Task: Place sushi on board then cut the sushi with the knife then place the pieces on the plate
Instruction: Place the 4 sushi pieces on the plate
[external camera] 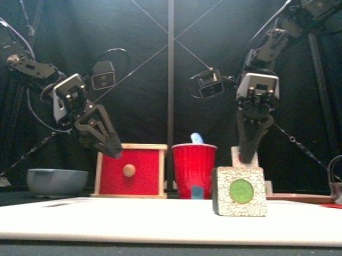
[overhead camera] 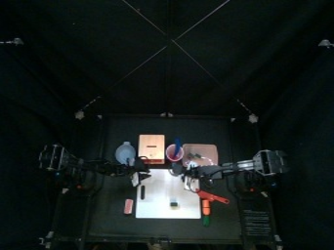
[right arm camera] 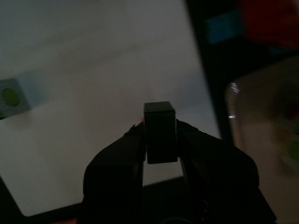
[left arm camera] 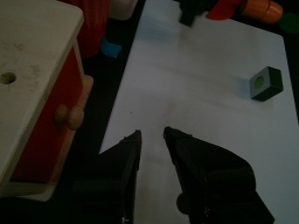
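Over the board's back right part, the right gripper [right arm camera: 160, 138] is clamped on one dark sushi piece [right arm camera: 160, 118], held clear of the board [right arm camera: 105, 52]. A second piece [external camera: 241, 190] stands on the board nearer its front. The left gripper [left arm camera: 152, 134] hangs over the board's left side, jaws a narrow gap apart, empty. Judgement: placing and cutting look done. Neither piece has reached the plate [overhead camera: 209, 146] behind the board.

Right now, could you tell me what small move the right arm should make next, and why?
Probably carry the held piece across to the plate. The right gripper is shut on it above the board, the plate lies beside, and a second piece stands alone on the board, so cutting looks done.
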